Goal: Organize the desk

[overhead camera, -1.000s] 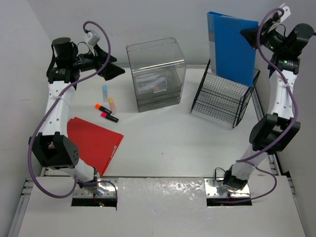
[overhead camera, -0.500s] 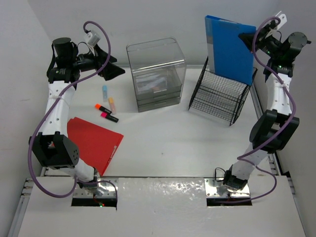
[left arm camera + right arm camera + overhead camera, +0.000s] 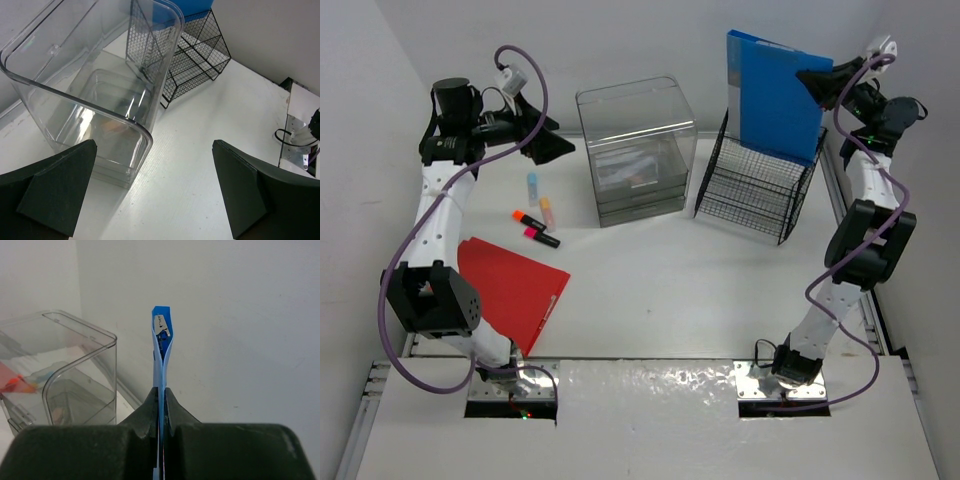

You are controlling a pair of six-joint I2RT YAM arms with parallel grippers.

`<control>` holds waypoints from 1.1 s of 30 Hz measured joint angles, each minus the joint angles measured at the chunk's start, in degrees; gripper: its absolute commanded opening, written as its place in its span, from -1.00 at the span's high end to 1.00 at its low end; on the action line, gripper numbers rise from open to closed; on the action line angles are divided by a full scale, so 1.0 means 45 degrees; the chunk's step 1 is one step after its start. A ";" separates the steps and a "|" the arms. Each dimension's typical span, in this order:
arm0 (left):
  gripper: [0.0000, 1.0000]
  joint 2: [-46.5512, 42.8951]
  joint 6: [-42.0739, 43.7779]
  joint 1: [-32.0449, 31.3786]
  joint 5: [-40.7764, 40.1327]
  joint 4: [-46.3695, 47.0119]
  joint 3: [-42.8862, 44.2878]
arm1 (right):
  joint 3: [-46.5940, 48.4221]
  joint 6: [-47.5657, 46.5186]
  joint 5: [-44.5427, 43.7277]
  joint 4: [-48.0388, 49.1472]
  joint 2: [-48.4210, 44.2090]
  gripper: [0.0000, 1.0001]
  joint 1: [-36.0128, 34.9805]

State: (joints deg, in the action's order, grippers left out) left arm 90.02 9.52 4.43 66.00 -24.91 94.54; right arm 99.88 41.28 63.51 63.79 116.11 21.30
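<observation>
I think this is a robot lab staged as an office: bare walls (image 3: 620, 40), arms (image 3: 432, 220) bolted to the desk (image 3: 650, 290), a blue folder (image 3: 770, 95), highlighters (image 3: 527, 217).

No legible text, labels, brands or numbers. Metal clip (image 3: 161, 325) in folder (image 3: 775, 95) above right gripper (image 3: 161, 394): too small to read.

Showing solid, unpatterned colour on the blue folder (image 3: 770, 95), pinched in the matte black right gripper (image 3: 808, 76). Showing a black open-grid pattern on the wire rack (image 3: 750, 190) beneath that gripper. Reading clear and colourless on the drawer box (image 3: 638, 150) in front of the black left gripper (image 3: 558, 138). Showing, toward the base from the left gripper, a pale blue marker (image 3: 533, 183), a peach marker (image 3: 547, 211), an orange highlighter (image 3: 525, 216) and a pink highlighter (image 3: 534, 234), each highlighter with a black end. Showing flat colour on the red folder (image 3: 515, 285) nearer the base. Showing plain white on the desk (image 3: 660, 290).
</observation>
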 measured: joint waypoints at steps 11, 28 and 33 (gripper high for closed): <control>-0.99 0.0087 0.0189 -0.0005 -0.0005 -0.0267 0.0015 | -0.1982 0.0675 -0.0359 0.1632 -0.0015 0.02 0.0238; -0.98 0.0097 0.0262 -0.0126 0.0015 -0.0325 0.0015 | -0.4138 -0.1593 -0.2686 -0.0423 -0.1355 0.83 0.0636; -0.98 0.0097 0.0277 -0.0146 0.0034 -0.0330 0.0015 | -0.2302 0.1511 -0.2385 0.1394 0.0481 0.89 0.0729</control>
State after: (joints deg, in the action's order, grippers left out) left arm 90.45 10.76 3.77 66.15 -26.39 94.61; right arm 89.52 48.07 52.77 70.06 118.28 24.58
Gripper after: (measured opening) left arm 0.993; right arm 0.066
